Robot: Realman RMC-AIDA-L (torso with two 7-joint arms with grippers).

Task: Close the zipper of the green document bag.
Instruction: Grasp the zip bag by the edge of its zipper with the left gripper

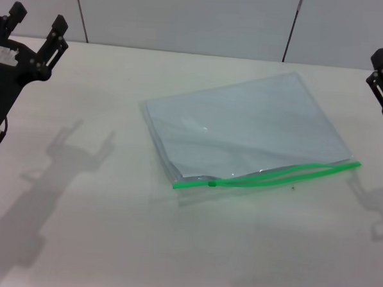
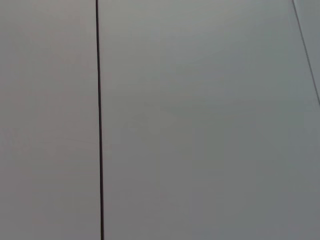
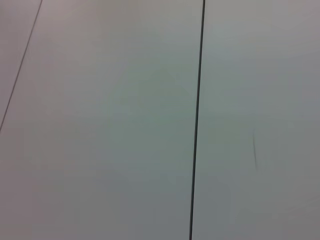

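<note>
The green document bag (image 1: 244, 124), a flat translucent blue-grey pouch, lies on the white table (image 1: 77, 240) right of centre in the head view. Its zipper (image 1: 267, 175) is a bright green strip along the near edge; the two strips gape apart over the right part. The small slider tab (image 1: 212, 182) sits near the strip's left end. My left gripper (image 1: 36, 21) is raised at the far left, well away from the bag, its fingers spread open. Only part of my right gripper (image 1: 382, 79) shows at the right edge, above the table. Both wrist views show only plain wall panels.
A pale panelled wall (image 1: 185, 14) with dark seams runs behind the table's far edge. Shadows of both arms fall on the table at the left and right.
</note>
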